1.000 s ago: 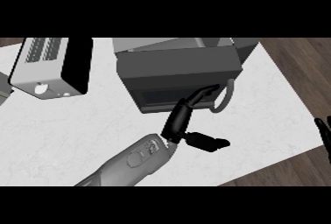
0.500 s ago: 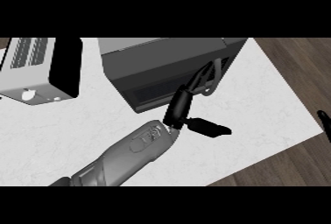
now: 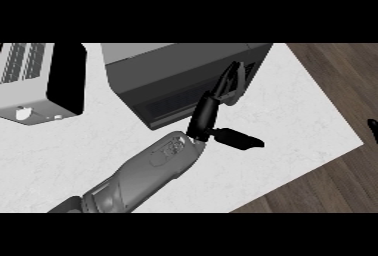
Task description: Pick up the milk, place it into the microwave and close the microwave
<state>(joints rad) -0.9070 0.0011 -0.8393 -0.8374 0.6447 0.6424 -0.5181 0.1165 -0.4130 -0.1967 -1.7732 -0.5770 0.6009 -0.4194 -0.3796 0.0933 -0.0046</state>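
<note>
A dark grey box-shaped microwave point(image 3: 177, 75) sits at the upper centre of the frame on a white marbled counter point(image 3: 295, 120), its door shut. The milk is nowhere to be seen. A grey forearm rises from the lower left, and its black left hand point(image 3: 209, 114) lies against the microwave's front near the right end of the door, fingers point(image 3: 230, 82) slightly bent and thumb splayed toward the right. At the far right edge only a black sliver of the right hand point(image 3: 371, 125) shows; I cannot tell its state. A white slotted toaster-like appliance point(image 3: 33, 82) stands at upper left
</note>
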